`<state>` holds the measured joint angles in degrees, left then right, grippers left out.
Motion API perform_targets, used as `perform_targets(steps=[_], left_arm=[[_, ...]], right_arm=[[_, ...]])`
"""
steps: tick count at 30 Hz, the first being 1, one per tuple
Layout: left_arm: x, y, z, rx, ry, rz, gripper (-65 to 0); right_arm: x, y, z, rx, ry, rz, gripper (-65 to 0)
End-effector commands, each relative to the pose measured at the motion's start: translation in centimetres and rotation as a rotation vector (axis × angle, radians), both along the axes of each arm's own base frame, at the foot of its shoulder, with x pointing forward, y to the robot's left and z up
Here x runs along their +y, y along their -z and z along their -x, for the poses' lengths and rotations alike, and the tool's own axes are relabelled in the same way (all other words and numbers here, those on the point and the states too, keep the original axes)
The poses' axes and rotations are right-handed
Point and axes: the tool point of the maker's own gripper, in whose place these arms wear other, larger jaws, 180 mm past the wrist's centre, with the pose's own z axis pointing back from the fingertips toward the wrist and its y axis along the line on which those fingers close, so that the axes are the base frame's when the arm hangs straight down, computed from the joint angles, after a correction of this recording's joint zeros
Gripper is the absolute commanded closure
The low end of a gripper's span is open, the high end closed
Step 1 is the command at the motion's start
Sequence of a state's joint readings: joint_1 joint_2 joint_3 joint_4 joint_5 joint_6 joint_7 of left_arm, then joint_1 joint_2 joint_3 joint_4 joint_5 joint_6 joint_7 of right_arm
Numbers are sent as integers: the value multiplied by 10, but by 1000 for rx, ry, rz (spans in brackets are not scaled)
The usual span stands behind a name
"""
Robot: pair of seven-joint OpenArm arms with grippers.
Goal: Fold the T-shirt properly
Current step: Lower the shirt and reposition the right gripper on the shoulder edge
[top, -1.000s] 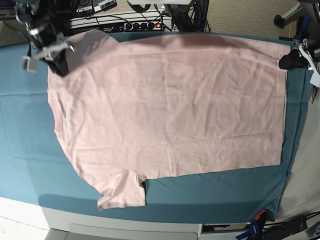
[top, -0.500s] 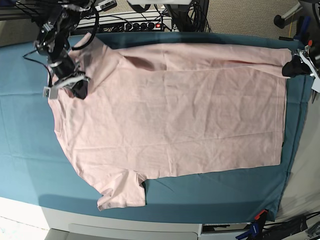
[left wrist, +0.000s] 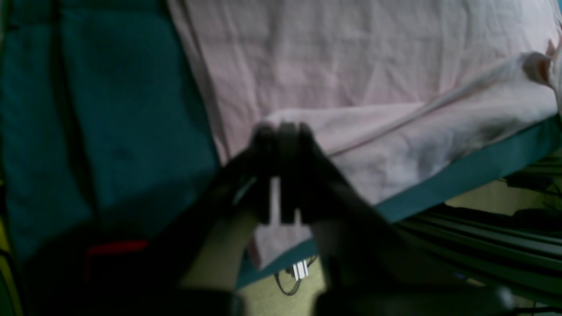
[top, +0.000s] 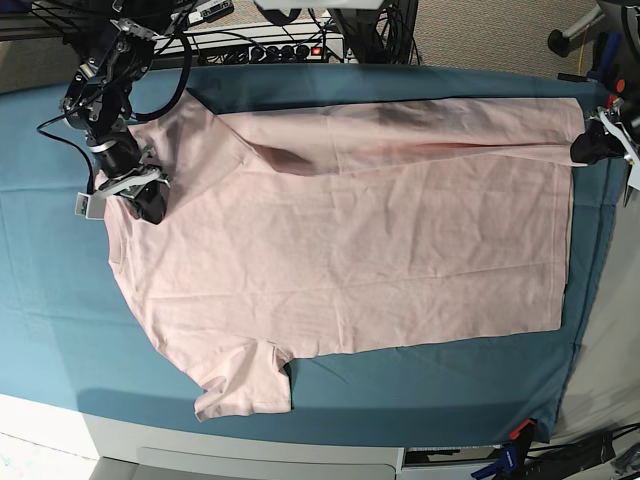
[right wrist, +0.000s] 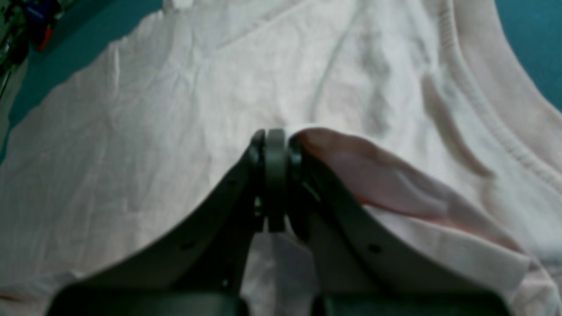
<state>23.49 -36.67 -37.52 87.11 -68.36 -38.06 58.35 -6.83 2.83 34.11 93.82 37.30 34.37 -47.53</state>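
Observation:
The pale pink T-shirt [top: 340, 250] lies spread on the teal tablecloth [top: 50, 280], neck to the left and hem to the right. Its far long edge is lifted and drawn over the body in a band. My right gripper [top: 148, 205] is shut on the fabric near the far shoulder; in the right wrist view the gripper [right wrist: 274, 134] pinches a raised fold beside the ribbed collar [right wrist: 496, 123]. My left gripper [top: 582, 150] is shut on the far hem corner, and the left wrist view shows that gripper [left wrist: 281, 131] clamping a pink fold [left wrist: 395, 140]. No lettering shows.
A power strip with cables [top: 270, 45] runs behind the table's far edge. A chair base [top: 570, 40] stands at the back right. Clamps [top: 515, 440] hold the cloth at the front right corner. The near sleeve [top: 245, 385] lies flat toward the front edge.
My right gripper has carried the shoulder fabric from the far left corner toward the near side. My left gripper has edged nearer too, and the far edge now folds over the body.

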Motion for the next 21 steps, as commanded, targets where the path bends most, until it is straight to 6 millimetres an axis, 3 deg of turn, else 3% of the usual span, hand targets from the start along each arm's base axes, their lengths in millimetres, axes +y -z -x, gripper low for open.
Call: perform_targets(steps=[1, 15, 21], left_arm=[[5, -13, -9, -47, 4, -16, 0], [17, -10, -15, -39, -62, -53, 0], [17, -19, -29, -80, -61, -54, 0]], right_arm=[[-4, -20, -10, -76, 4, 11, 0], [-8, -23, -18, -80, 9, 54, 0], [-8, -22, -17, -74, 8, 58, 0]])
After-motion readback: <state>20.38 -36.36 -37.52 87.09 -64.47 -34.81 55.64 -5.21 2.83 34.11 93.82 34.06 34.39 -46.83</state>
